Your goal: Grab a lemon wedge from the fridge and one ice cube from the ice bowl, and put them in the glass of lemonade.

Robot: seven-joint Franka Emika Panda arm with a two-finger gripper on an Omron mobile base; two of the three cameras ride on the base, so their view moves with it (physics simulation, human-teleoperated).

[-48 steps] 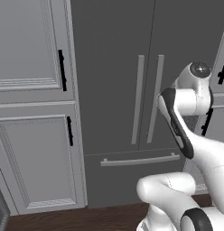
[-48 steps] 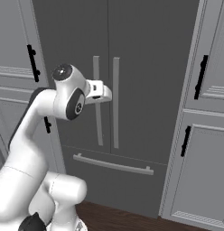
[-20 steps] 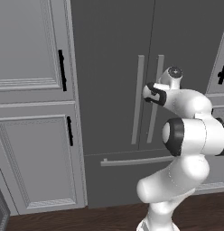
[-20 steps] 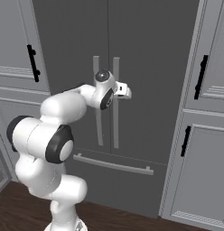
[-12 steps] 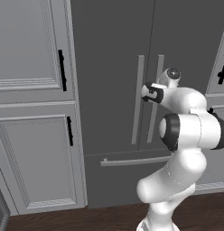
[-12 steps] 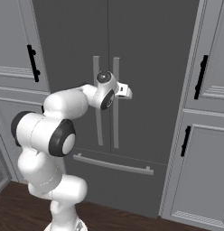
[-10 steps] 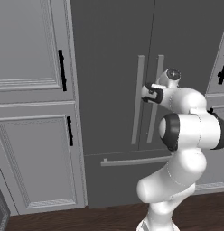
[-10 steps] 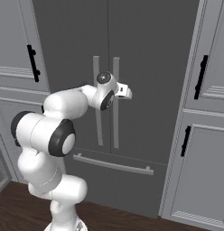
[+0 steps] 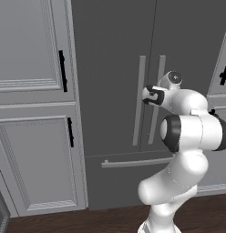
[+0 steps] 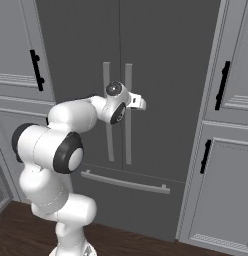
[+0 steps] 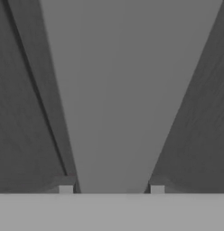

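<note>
The fridge is the tall dark grey appliance straight ahead, with both doors closed. My arm reaches forward to its two long vertical bar handles at mid height. My gripper straddles one bar handle. In the hand view, a fingertip lies against each side of that bar. The lemon wedge is hidden behind the closed doors. The ice bowl and the glass of lemonade are out of view.
Light grey panelled cabinets with black handles flank the fridge on the left and the right. A horizontal bar handle crosses the bottom drawer below my arm. Dark wood floor runs along the base.
The arm swung in from the side and stretched out to the fridge handles. Over the last second the hand has stayed at the bar with barely any movement.
</note>
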